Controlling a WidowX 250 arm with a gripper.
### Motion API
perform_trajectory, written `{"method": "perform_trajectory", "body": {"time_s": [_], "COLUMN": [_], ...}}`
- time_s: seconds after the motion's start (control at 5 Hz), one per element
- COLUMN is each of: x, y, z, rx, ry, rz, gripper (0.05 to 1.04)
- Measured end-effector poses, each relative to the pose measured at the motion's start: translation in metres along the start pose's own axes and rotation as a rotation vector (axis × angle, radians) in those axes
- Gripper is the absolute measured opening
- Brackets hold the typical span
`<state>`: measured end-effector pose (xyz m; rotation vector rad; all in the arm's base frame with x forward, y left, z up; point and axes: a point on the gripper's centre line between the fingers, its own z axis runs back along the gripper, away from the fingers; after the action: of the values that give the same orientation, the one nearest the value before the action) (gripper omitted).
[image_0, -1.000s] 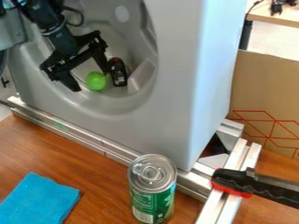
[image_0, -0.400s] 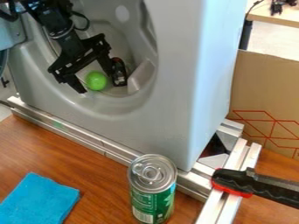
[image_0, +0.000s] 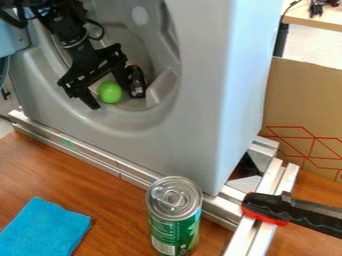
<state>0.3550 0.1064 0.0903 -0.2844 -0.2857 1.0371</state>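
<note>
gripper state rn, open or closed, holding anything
Gripper: open, fingers spread with the green ball seen between them; whether either finger touches it cannot be told.

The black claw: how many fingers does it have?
2: in the picture, one finger is left of the green ball, the other finger right of it, by the dark object.

one ball, one can, one cloth, one dark object
</note>
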Motion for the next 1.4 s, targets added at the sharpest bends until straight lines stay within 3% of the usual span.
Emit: {"method": "perform_trajectory", "body": {"time_s": [0.2,0.4,0.6,1.0,1.2,1.4], "x": [0.004,0.008,0.008,-0.015,-0.030,-0.048], "y": [-0.001,0.004,0.007,0.028,0.056,0.098], "z": [-0.003,-0.007,-0.008,0.011,0.037,0.041], "rx": [0.013,0.030,0.042,0.071,0.138,0.279], "ry": [0.000,0.011,0.019,0.064,0.079,0.091], "rz": [0.015,0.027,0.023,-0.082,-0.320,-0.620], "gripper": [1.002,0.931,0.754,0.722,0.722,0.722]}}
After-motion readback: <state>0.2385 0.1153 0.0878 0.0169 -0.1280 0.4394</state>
